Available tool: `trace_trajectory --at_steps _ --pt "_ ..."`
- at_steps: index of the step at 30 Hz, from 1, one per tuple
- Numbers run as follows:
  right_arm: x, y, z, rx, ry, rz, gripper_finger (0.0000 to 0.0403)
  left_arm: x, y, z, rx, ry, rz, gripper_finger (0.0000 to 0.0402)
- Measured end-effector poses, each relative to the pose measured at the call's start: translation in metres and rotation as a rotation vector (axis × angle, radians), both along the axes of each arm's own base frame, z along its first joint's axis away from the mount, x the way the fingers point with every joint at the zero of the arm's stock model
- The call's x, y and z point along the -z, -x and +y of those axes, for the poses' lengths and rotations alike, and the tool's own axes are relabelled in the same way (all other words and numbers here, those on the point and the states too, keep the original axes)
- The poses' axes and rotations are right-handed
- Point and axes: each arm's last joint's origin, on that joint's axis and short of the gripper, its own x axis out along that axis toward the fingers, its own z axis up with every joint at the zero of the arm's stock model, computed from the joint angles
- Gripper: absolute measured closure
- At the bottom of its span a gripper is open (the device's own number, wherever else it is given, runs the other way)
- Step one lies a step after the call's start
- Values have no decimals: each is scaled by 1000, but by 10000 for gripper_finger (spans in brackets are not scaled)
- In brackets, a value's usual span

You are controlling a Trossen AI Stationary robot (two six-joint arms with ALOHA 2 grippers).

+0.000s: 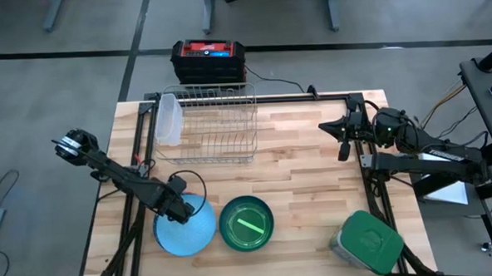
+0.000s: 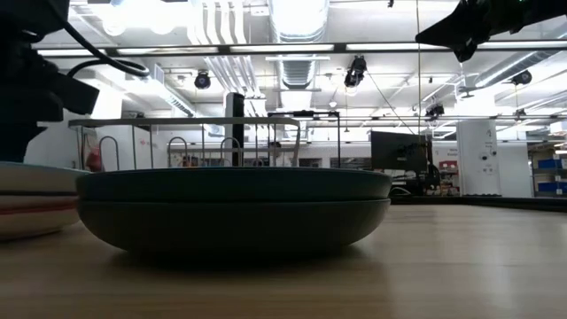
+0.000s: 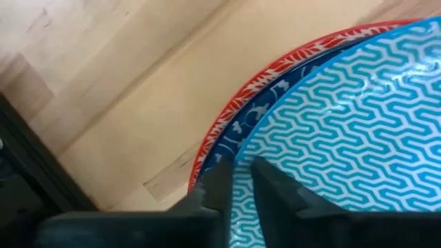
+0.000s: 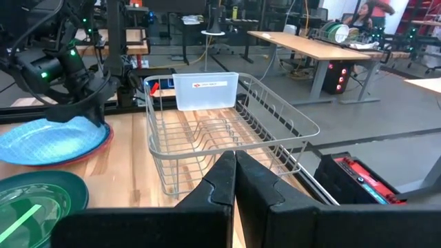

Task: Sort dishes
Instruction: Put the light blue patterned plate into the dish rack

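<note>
Left wrist view — left pincer clamps light blue plate's rim.

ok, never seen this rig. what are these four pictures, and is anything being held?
Two robot arms work at a wooden table. One picture looks straight down, one looks level across the tabletop, and one comes from each wrist.

On the table: a wire rack, a stack of plates topped by a light blue plate, a green bowl and a green-lidded container.

The left gripper is pinched on the light blue plate's rim; the plate still lies on the stack. The right gripper waits shut and empty by the table's right edge.
</note>
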Motion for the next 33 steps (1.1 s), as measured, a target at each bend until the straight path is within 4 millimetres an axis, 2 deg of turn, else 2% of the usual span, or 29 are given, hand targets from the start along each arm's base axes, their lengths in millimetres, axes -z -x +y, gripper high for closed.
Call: trace_trajectory --at_steps 3,10,16,22,28,33 --pt "0 0 0 0 0 0 403 0 0 0 -11 6 0 397" --pt "0 0 0 0 0 0 403 -4 -2 -2 1 37 -5 401" --pt "0 0 0 0 0 0 403 -14 -5 -5 -15 53 -5 386" --pt "0 0 0 0 -1 2 403 -23 -2 -6 -98 122 80 349" --pt "2 0 0 0 -7 20 403 -28 8 -2 -223 76 170 290" --pt "2 0 0 0 -8 20 403 -24 10 0 -227 67 181 247"
